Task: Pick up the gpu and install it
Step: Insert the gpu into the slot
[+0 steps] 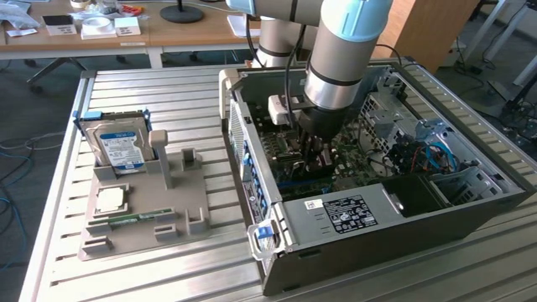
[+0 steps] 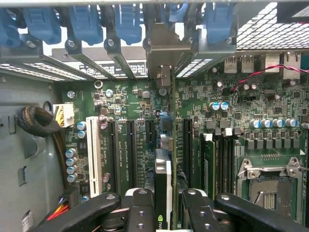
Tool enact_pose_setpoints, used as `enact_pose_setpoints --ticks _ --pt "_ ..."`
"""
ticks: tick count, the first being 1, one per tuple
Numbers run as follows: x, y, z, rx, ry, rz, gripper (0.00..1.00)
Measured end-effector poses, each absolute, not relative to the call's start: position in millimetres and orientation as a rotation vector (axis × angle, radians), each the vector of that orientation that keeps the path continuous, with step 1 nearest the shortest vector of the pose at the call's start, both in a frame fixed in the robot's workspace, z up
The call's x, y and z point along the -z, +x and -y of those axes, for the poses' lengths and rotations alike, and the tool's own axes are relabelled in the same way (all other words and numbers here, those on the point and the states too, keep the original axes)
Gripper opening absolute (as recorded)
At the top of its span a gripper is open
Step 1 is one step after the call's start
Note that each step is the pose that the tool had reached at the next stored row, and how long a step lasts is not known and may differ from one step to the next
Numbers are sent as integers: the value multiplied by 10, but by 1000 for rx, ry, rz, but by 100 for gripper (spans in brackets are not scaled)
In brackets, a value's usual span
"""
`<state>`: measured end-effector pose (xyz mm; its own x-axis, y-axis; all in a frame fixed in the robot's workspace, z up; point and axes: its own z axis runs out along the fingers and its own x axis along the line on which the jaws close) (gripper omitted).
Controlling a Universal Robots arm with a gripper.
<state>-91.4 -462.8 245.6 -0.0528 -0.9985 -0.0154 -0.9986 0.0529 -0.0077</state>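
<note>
One black two-fingered gripper (image 2: pixel 164 205) is clenched on the thin black gpu card with silver end bracket (image 2: pixel 163 145), held edge-on, upright, above the green motherboard (image 2: pixel 231 121) inside the open grey computer case (image 1: pixel 378 239) on the slatted metal tabletop (image 1: pixel 151 82).

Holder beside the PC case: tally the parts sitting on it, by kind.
Hard drive: 1
Chip: 1
Memory stick: 1
Total: 3
</note>
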Motion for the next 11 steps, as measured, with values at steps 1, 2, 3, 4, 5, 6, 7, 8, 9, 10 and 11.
enact_pose_setpoints --ticks 1,2,3,4,5,6,7,8,9,10,11 --pt "-2457 -915 4628 -11 -2149 -2266 27" --pt "-2457 -915 4628 -15 -2147 -2264 27" --pt "-2457 -915 4628 -19 -2146 -2263 27" --pt "-2456 -914 4628 -19 -2145 -2262 27" --pt "-2456 -914 4628 -20 -2145 -2262 27" --pt "-2455 -914 4628 -20 -2145 -2262 27" --pt "-2451 -914 4628 -20 -2145 -2262 27" --pt "-2446 -914 4628 -20 -2145 -2262 27" --pt "-2442 -914 4628 -20 -2145 -2262 27" --pt "-2438 -914 4628 -20 -2145 -2262 27" --pt "-2434 -914 4629 -19 -2146 -2262 27"
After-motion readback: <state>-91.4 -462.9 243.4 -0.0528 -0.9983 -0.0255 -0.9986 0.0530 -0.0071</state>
